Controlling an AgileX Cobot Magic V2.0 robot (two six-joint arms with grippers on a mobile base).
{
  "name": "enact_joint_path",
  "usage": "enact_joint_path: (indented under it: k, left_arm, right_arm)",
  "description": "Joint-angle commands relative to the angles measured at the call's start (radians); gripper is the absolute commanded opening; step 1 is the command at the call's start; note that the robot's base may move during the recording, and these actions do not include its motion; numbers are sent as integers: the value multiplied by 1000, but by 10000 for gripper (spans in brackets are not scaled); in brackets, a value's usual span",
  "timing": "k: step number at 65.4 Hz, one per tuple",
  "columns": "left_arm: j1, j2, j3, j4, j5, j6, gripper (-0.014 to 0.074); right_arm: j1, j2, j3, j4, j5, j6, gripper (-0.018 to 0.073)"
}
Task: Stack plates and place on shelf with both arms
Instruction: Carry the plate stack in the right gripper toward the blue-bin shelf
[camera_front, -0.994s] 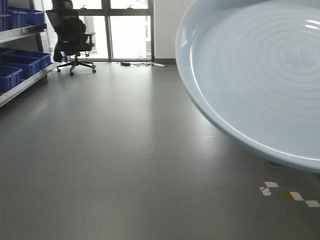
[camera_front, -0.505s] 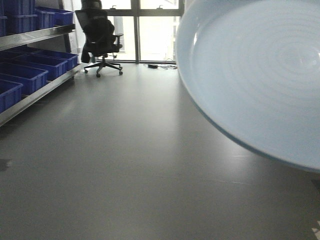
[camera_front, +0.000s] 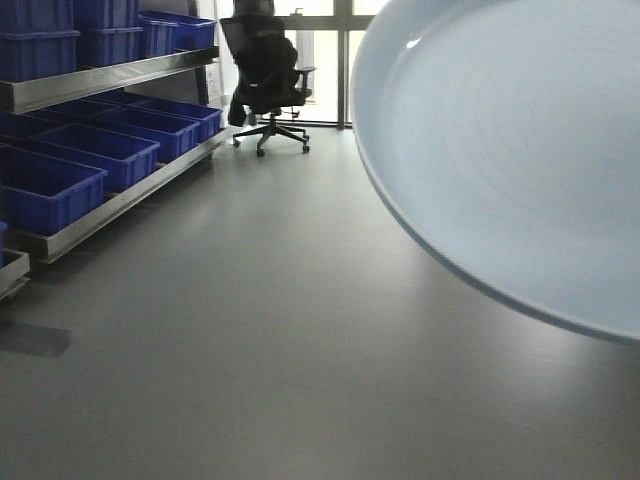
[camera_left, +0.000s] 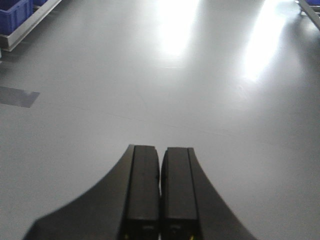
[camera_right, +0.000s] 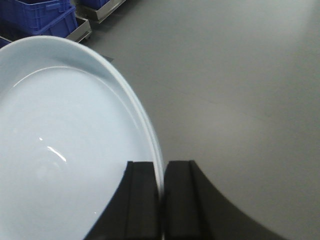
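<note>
1. A large, round, pale bluish-white glossy plate (camera_front: 520, 150) hung tilted in the air at the right of the front view. It was above the grey floor (camera_front: 250, 350) and well apart from the metal shelf racks (camera_front: 110, 75) on the left.
2. The right wrist view showed the right jaws closed on the plate's low rim, pinching it at one edge only.
3. The left jaws were pressed together with nothing between them, over bare floor.
4. The step appeared to be carrying the plate toward the shelf. A single-edge pinch on a smooth plate could likely slip or twist. Doing it well would probably mean a firm grip, slow travel and a level plate. The left jaws would likely need to open and take the opposite rim before the plate is set down.
5. Counted:
   - One plate. No second was stacked under it.
   - Two sets of jaws.
   - At least two shelf racks.
   - One black office chair (camera_front: 268, 75).
   - Several blue plastic bins (camera_front: 50, 185), overlapping too much for an exact count.
</note>
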Motion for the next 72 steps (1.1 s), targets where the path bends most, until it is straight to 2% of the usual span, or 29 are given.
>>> enact_joint_path:
  k: [1, 72]
  left_arm:
    - [-5, 8, -29, -4, -86, -2, 87]
    - [-5, 8, -29, -4, -86, -2, 87]
  right_arm:
    - [-5, -1, -30, 7, -94, -3, 15]
    - [-5, -1, -30, 7, -94, -3, 15]
